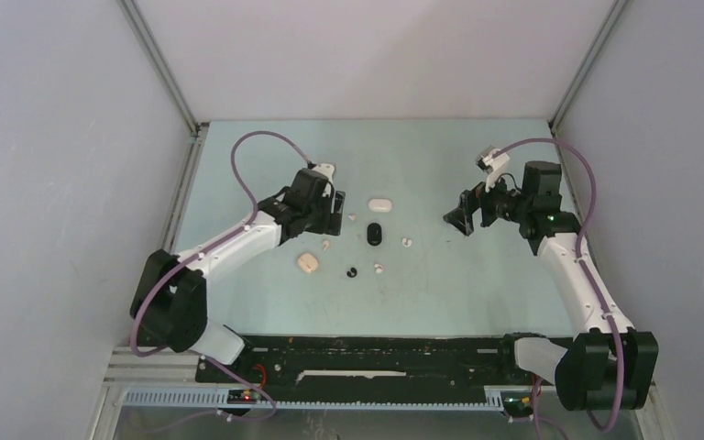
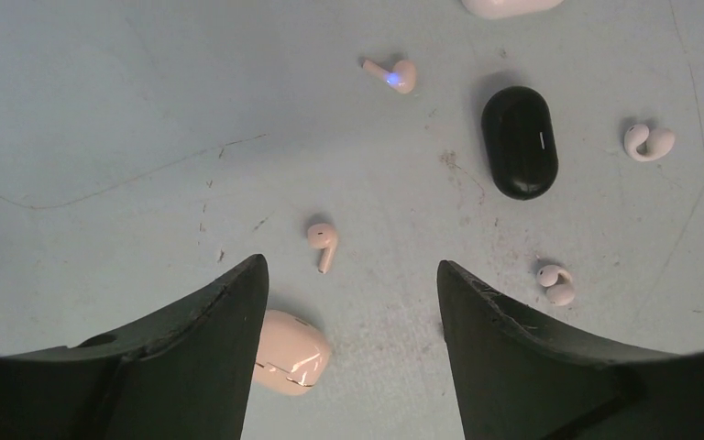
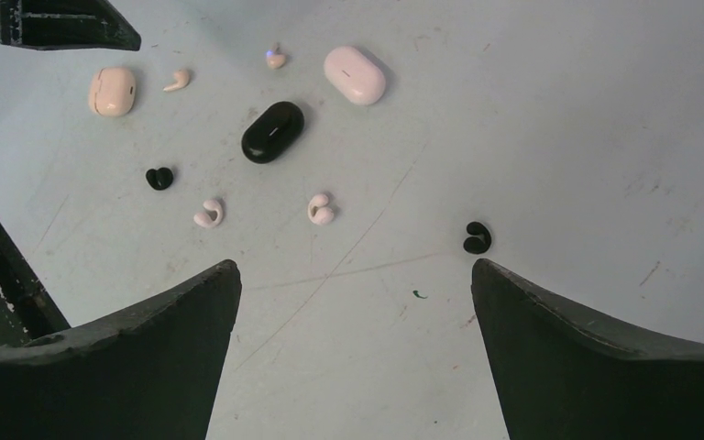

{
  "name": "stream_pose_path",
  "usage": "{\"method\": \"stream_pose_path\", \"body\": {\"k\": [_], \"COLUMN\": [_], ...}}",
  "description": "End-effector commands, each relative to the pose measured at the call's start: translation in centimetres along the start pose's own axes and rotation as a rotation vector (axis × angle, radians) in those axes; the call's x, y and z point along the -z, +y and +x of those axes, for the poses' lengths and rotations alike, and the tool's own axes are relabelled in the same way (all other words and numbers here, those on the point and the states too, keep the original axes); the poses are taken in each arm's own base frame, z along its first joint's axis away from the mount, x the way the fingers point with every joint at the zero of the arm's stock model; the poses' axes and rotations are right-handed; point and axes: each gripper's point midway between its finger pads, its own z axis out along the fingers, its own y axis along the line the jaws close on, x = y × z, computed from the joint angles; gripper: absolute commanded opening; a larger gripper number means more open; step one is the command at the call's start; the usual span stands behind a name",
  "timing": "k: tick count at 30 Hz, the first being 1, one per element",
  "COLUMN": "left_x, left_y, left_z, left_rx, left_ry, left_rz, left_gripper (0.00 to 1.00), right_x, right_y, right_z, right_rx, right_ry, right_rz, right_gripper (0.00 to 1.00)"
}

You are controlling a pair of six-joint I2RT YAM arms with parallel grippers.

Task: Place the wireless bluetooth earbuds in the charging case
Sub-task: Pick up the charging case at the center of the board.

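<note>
Earbud [image 2: 323, 240] ahead of your left gripper [image 2: 350, 266]

Your left gripper hung with jaws apart and empty. The beige stemmed earbud lay just ahead of its fingertips, stem across the closing line. Your right gripper [image 3: 353, 275], also wide and empty, was well off.

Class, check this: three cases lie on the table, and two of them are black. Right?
No. Only one is black: the black case. The others are the white case and the beige case. The right wrist view shows all three.
</note>
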Motion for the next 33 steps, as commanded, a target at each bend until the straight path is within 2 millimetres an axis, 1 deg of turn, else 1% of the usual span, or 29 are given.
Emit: {"method": "stream_pose_path", "body": {"k": [1,5,8,9,11,13,18,22,28,30,33], "left_x": [0.7,1.4,2.7,3.2,4.0,4.2,3.7,2.7,2.0,1.5,0.7], "left_y": [-1.6,0.2,1.3,1.9,3.1,3.7,3.4,3.3,4.1,4.5,4.5], "left_z": [-1.9,-0.7,1.4,2.5,3.8,4.7,6.0,7.0,6.6,7.1,7.8], "left_rx": [0.053,0.046,0.072,0.089,0.121,0.169,0.242,0.266,0.205,0.177,0.155], "left_ry": [-0.010,0.019,0.079,0.099,0.092,0.077,0.082,0.110,0.116,0.148,0.180], "left_rz": [0.036,-0.065,-0.112,-0.139,-0.181,-0.190,-0.174,-0.187,-0.248,-0.275,-0.282], "left_gripper": [0.74,0.75,0.75,0.75,0.76,0.77,0.76,0.76,0.77,0.77,0.77], "right_x": [0.0,-0.3,-0.4,-0.4,-0.5,-0.7,-1.3,-1.4,-1.4,-1.4,-1.5], "right_y": [1.2,1.8,2.0,2.0,2.2,2.4,2.9,3.0,3.0,3.0,3.0], "right_z": [-0.8,-0.7,-0.7,-0.6,-0.6,-0.5,0.1,0.2,0.2,0.2,0.4], "right_rx": [0.072,0.088,0.088,0.088,0.092,0.104,0.117,0.114,0.117,0.117,0.114], "right_ry": [-0.012,-0.001,0.002,0.004,0.008,0.015,0.048,0.057,0.058,0.059,0.063], "right_rz": [-0.023,-0.043,-0.051,-0.053,-0.058,-0.063,-0.082,-0.088,-0.088,-0.092,-0.094], "right_gripper": [0.98,0.98,0.98,0.98,0.98,0.98,0.98,0.98,0.98,0.98,0.98]}}
